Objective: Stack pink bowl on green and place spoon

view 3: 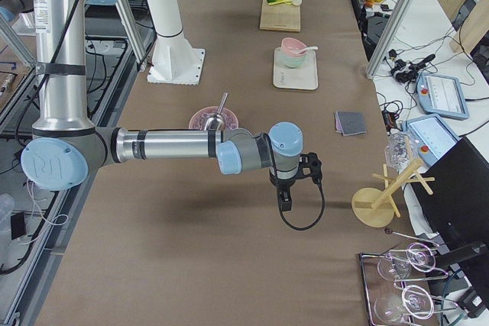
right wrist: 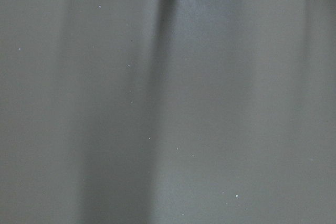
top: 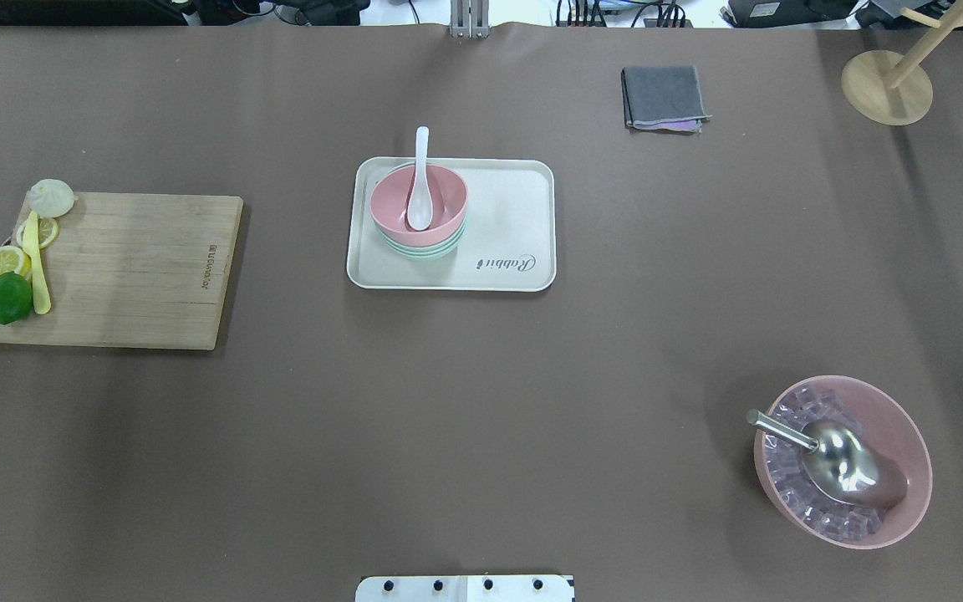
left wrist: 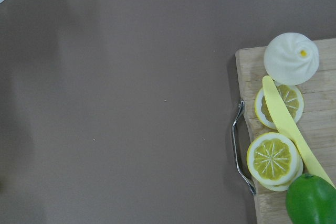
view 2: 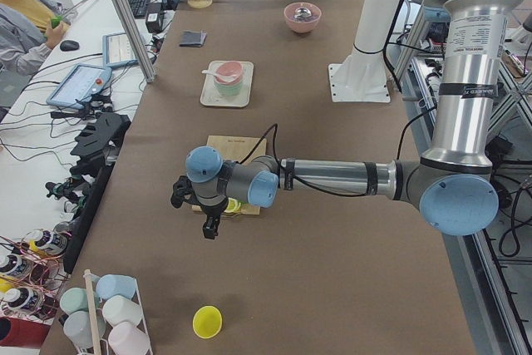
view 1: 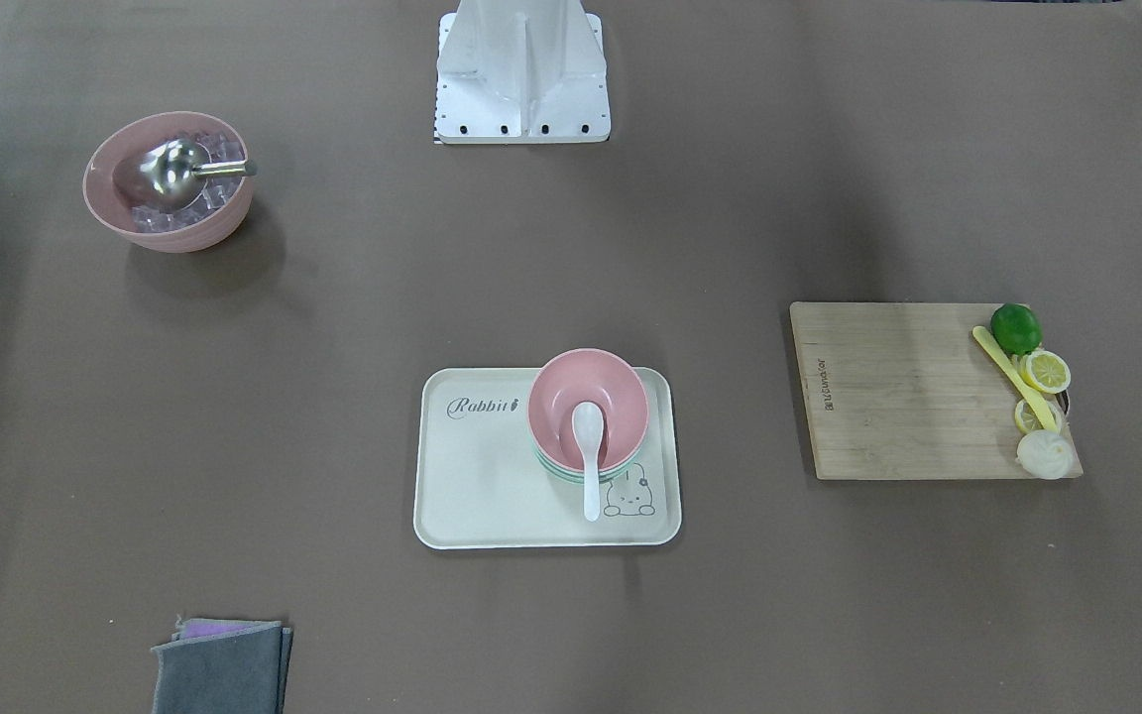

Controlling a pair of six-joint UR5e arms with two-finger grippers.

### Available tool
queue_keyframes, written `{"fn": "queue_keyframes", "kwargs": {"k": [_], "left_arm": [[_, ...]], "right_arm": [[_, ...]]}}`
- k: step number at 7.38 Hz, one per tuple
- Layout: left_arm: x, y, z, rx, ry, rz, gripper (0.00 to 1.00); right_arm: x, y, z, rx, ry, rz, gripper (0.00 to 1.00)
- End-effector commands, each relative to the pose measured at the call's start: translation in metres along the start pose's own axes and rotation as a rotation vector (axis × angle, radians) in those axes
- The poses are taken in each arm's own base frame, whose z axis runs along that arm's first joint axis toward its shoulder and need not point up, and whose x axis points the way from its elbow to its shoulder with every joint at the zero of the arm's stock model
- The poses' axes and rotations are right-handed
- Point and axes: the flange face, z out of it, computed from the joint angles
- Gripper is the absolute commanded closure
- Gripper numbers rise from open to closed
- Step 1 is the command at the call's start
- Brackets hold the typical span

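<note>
The small pink bowl [view 1: 621, 397] sits nested on the mint-green bowls [view 1: 549, 468] on the right part of a cream tray [view 1: 482, 476]. From overhead, the pink bowl [top: 389, 205] tops the green stack [top: 419, 253]. The white spoon [view 1: 589, 436] lies with its scoop in the pink bowl and its handle over the rim, as the overhead view [top: 420, 188] also shows. My left gripper [view 2: 208, 230] hangs over the table by the cutting board's end, far from the tray. My right gripper [view 3: 284, 202] hangs over bare table at the other end. I cannot tell whether either is open or shut.
A larger ridged pink bowl [top: 908, 451] holds ice cubes and a metal scoop [top: 833, 456]. A wooden cutting board [top: 130, 267] carries a lime, lemon slices, a yellow knife and a bun. A grey cloth [top: 665, 96] and a wooden stand [top: 887, 84] lie at the far side.
</note>
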Motion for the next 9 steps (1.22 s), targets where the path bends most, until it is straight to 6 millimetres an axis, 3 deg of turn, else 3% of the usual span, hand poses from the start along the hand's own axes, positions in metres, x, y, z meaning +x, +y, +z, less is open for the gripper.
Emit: {"fn": "queue_keyframes", "kwargs": {"k": [1, 3, 9], "left_arm": [[-0.005, 0.002, 0.000, 0.003, -0.001, -0.004, 0.02], [-0.004, 0.003, 0.001, 0.004, -0.001, 0.001, 0.02], [0.001, -0.003, -0.004, 0.016, 0.000, 0.009, 0.02]], "right_arm": [[0.001, 0.002, 0.007, -0.057, 0.010, -0.027, 0.00], [-0.001, -0.001, -0.004, -0.040, 0.026, -0.035, 0.00], [-0.003, -0.009, -0.010, -0.026, 0.039, -0.044, 0.00]]}}
